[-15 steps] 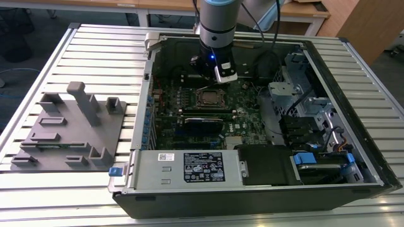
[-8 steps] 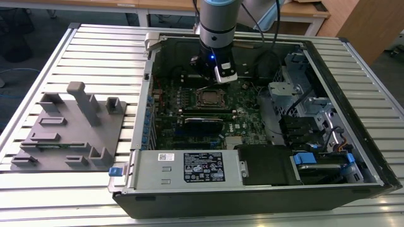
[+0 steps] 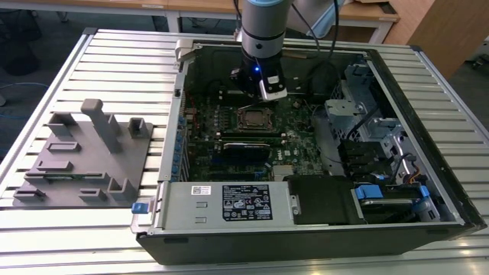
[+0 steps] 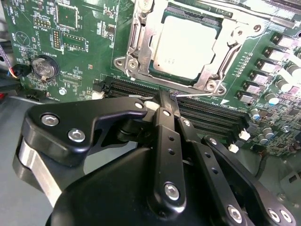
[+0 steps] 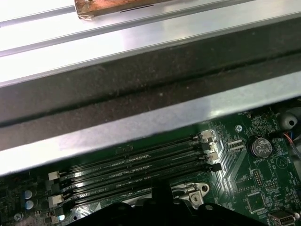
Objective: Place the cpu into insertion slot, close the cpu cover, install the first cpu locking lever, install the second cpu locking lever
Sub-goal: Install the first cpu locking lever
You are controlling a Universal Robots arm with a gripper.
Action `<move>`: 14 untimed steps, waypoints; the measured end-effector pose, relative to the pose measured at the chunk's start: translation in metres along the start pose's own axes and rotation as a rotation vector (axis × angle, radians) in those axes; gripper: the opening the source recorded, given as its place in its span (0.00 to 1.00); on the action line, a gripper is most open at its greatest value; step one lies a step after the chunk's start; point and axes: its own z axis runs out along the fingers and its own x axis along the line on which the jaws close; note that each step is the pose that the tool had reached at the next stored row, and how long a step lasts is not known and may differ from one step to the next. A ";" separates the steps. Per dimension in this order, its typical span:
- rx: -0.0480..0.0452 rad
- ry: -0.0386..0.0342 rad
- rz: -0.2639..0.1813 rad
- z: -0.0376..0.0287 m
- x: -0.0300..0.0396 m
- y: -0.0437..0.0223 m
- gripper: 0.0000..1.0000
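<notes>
Arm (image 3: 261, 28) is down inside the open computer case (image 3: 306, 243) on the slatted counter (image 3: 114, 57); gripper (image 4: 164, 100) is just beside the near edge of the insertion slot (image 3: 255, 118); jaws look closed together, nothing is pinched between them; cpu (image 4: 186, 47) sits flat in the slot, silver top up; cpu cover (image 4: 143, 42) lies down around it, framing its edges; memory slots (image 4: 211, 117) run right under the tips; grey fixture block (image 3: 84, 166) is well apart, on the exterior view's left
</notes>
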 end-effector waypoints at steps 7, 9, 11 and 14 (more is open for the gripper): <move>0.0154 -0.0056 0.005 0.0016 0.0020 0.0069 0.10; 0.0221 -0.0075 0.005 0.0019 0.0025 0.0085 0.10; 0.0287 -0.0097 0.006 0.0021 0.0025 0.0088 0.10; 0.0365 -0.0125 0.008 0.0027 0.0026 0.0090 0.10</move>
